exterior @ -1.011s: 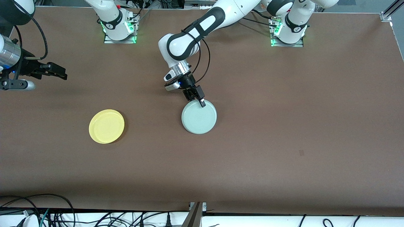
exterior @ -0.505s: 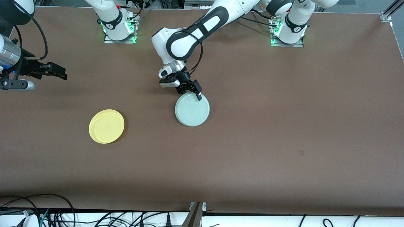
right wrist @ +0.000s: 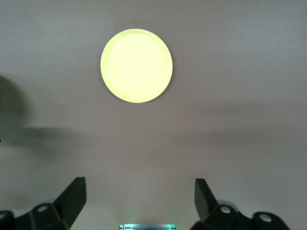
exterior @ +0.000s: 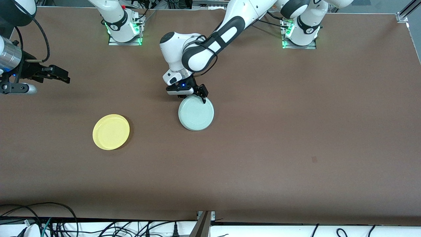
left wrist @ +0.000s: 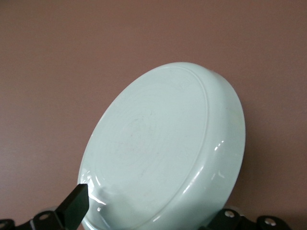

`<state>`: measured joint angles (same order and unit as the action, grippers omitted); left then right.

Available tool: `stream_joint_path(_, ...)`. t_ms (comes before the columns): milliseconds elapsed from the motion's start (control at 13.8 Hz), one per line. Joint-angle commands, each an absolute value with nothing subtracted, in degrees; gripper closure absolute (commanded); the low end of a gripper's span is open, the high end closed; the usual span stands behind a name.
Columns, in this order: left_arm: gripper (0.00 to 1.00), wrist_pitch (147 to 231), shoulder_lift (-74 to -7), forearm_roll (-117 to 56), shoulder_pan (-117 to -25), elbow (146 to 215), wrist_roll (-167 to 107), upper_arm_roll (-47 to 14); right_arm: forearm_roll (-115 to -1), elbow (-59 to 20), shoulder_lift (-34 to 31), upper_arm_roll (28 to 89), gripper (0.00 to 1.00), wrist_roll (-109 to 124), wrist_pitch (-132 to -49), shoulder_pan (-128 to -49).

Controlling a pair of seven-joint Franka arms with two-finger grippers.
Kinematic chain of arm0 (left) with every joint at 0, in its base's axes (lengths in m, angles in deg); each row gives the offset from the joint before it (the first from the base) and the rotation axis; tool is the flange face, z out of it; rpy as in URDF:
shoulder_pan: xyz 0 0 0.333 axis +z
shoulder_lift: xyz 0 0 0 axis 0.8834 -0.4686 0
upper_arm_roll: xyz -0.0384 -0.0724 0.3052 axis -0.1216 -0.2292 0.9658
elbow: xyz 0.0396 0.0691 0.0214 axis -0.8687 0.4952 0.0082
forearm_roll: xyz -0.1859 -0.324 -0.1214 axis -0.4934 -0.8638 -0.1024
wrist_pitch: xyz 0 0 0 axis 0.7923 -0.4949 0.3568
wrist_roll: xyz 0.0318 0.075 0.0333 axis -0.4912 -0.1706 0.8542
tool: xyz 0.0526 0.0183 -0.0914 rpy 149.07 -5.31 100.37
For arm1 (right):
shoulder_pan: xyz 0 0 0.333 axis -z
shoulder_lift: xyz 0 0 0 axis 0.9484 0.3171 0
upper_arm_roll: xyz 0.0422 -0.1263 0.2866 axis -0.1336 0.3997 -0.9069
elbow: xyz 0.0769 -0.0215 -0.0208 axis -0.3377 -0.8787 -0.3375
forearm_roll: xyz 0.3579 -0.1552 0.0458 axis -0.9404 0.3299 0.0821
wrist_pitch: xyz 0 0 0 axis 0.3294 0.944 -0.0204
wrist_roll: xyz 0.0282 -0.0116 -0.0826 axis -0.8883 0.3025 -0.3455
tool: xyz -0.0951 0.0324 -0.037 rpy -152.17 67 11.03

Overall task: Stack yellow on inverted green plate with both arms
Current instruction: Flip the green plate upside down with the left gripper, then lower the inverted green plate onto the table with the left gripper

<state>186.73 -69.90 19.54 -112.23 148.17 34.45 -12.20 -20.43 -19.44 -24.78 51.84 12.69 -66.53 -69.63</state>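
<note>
The pale green plate (exterior: 196,113) hangs tilted over the middle of the table, its ringed underside turned up toward the front camera. My left gripper (exterior: 201,97) is open at its rim at the edge toward the robots' bases. In the left wrist view the green plate (left wrist: 163,143) fills the frame between the left gripper's (left wrist: 151,214) black fingers. The yellow plate (exterior: 111,132) lies rim up on the table toward the right arm's end. My right gripper (exterior: 64,76) waits open and empty in the air at that end. The right wrist view shows the yellow plate (right wrist: 136,65) well ahead of the right gripper (right wrist: 139,191).
The brown table (exterior: 296,131) carries only the two plates. The arm bases (exterior: 123,31) stand along its edge farthest from the front camera. Cables (exterior: 49,223) lie below the edge nearest the front camera.
My left gripper has carried the green plate toward the right arm's end and a little toward the bases, turning its wrist. The yellow plate and the right arm have not moved.
</note>
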Motion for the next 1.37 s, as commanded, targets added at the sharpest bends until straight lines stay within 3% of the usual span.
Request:
stream_joint_path(0,0.0,190.7,-70.1,15.5,-110.9,147.7,35.5,-12.3,-20.5,-18.7,-24.7,52.0,0.0,13.6,-65.7,-69.8)
stream_joint_path(650,0.0,202.1,-67.9,8.7,-105.5,151.8,34.9,-12.0,-20.5,-18.8,-24.7,52.0,0.0,13.6,-65.7,-69.8)
stream_joint_path(1300,0.0,202.9,-64.8,4.7,-99.5,155.1,30.4,-14.8,-20.5,-18.6,-24.7,52.0,0.0,13.7,-66.3,-69.8)
